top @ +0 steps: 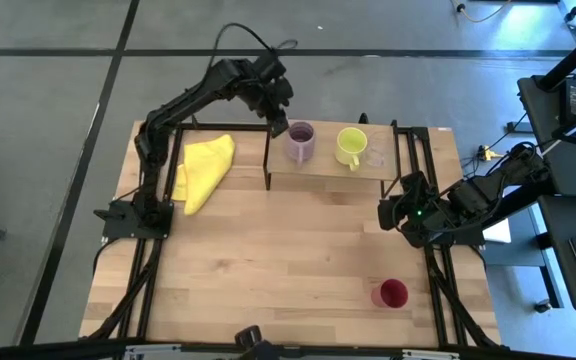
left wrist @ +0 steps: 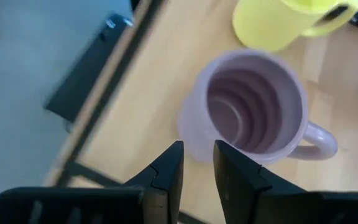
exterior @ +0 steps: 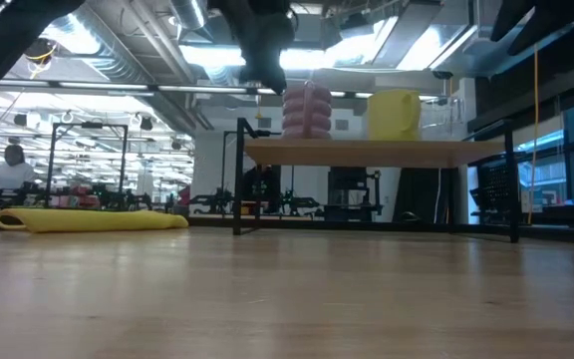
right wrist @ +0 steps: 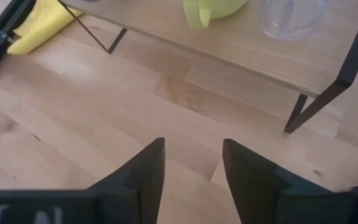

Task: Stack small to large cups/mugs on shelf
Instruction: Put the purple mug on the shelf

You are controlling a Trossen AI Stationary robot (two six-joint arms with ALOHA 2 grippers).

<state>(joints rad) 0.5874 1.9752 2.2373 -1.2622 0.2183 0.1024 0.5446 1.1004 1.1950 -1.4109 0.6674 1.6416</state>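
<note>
The lilac mug (top: 301, 142), the yellow-green mug (top: 350, 145) and the clear glass (top: 375, 155) stand upright in a row on the low wooden shelf (top: 328, 178) at the table's far side. The dark red cup (top: 390, 293) stands on the table near its front right. My left gripper (top: 280, 125) hovers just left of the lilac mug (left wrist: 253, 112). Its fingers (left wrist: 197, 162) are a narrow gap apart and empty. My right gripper (top: 388, 213) is open and empty (right wrist: 193, 155) above the table, in front of the shelf's right end.
A yellow cloth (top: 208, 170) lies on the table left of the shelf. The shelf's black legs (right wrist: 309, 102) stand near my right gripper. Bare tabletop (top: 288, 250) spreads between the shelf and the front edge.
</note>
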